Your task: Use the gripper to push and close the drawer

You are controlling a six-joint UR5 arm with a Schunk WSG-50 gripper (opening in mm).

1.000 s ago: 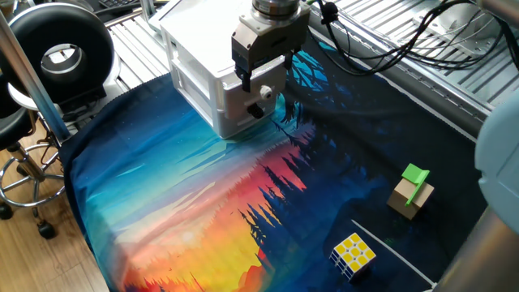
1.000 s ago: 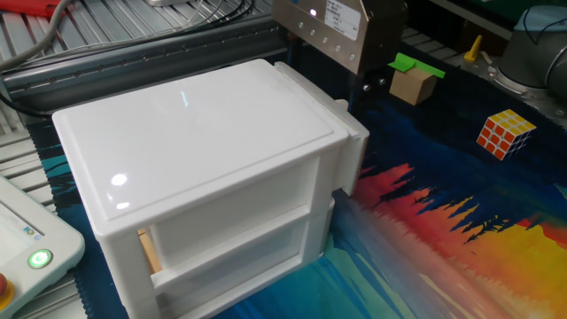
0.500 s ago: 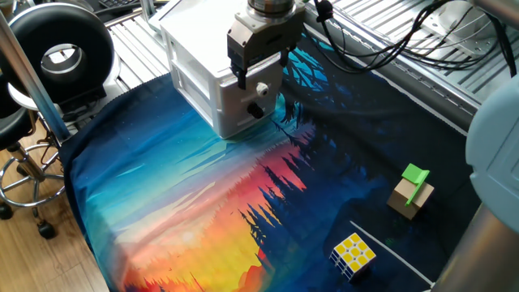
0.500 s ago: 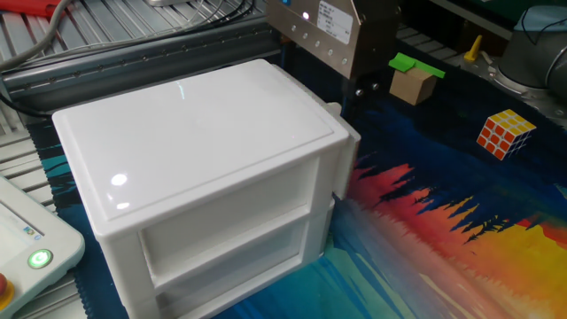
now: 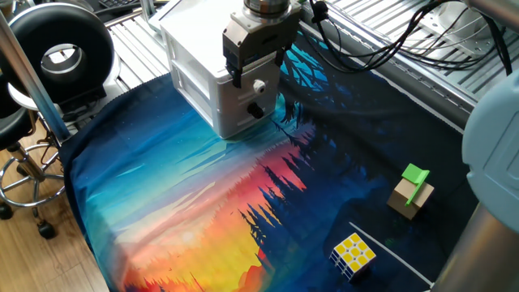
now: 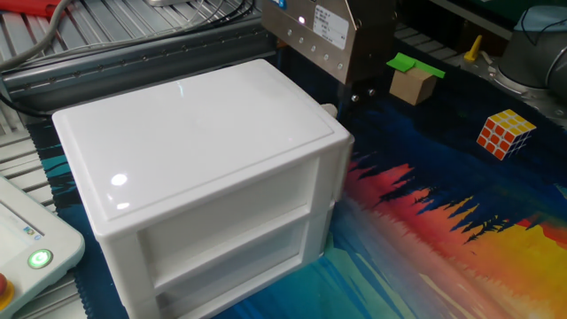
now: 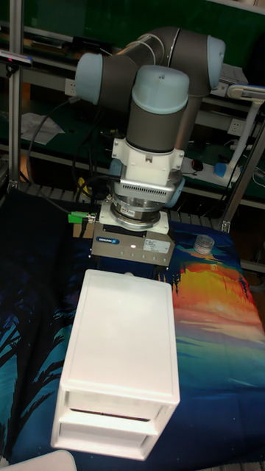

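The white plastic drawer [image 5: 247, 96], upper centre of frame, was nearly shut but still being pushed into its cabinet; the dark grey boxy gripper [image 5: 254, 62] was pressed against it, finger spacing indiscernible.

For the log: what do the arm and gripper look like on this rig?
The arm has grey tube links with pale blue joint caps and a white and silver ringed wrist. The gripper is a boxy dark grey block with short black fingers; its silver plate carries a small blue label and a row of screws. Black cables loop from the wrist.
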